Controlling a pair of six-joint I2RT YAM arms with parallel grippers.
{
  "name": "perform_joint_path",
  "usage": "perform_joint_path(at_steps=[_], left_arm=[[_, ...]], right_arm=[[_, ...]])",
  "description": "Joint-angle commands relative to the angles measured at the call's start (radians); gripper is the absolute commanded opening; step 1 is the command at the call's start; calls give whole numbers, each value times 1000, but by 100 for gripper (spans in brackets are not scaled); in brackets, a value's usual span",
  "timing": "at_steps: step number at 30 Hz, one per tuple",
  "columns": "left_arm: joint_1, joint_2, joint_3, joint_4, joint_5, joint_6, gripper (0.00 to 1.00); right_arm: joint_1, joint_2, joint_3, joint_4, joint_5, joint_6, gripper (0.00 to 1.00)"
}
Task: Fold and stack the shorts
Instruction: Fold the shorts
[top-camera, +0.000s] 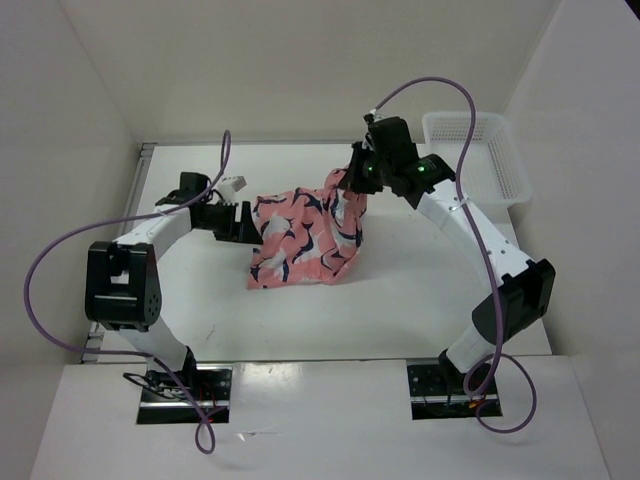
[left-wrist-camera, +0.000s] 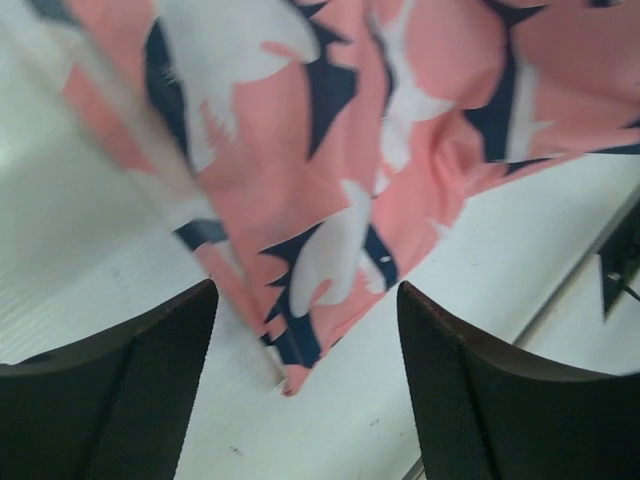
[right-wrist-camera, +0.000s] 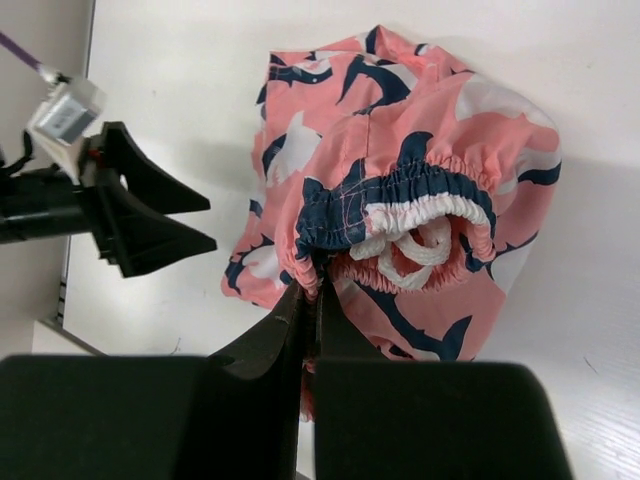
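The salmon-pink shorts (top-camera: 305, 238) with navy-and-white whale shapes lie partly lifted in the middle of the table. My right gripper (top-camera: 352, 180) is shut on their elastic waistband (right-wrist-camera: 400, 195) and holds that end up; the white drawstring (right-wrist-camera: 425, 245) shows in the bunched opening. The lower part drapes down to the table. My left gripper (top-camera: 243, 222) is open at the shorts' left edge; in the left wrist view a corner of the fabric (left-wrist-camera: 300, 340) hangs between its fingers (left-wrist-camera: 150, 390), touching neither. The left gripper also shows in the right wrist view (right-wrist-camera: 140, 215).
A white plastic mesh basket (top-camera: 480, 155) stands at the back right of the white table (top-camera: 400, 290). White walls enclose the table on the left, back and right. Purple cables loop from both arms.
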Motion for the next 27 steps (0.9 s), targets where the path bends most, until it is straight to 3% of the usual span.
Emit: perform_joint_path(at_steps=[1,7,27], left_arm=[[4,-16,-26,14,-117,25,77],[-7,29,-75,84,-212,25,73],[-7,133,-109,136,-196,25,68]], right_arm=[[26,24,76,10,11,2,0],[104,99,143,10,11,-8,0],[284,393,278,91,-43,77,0]])
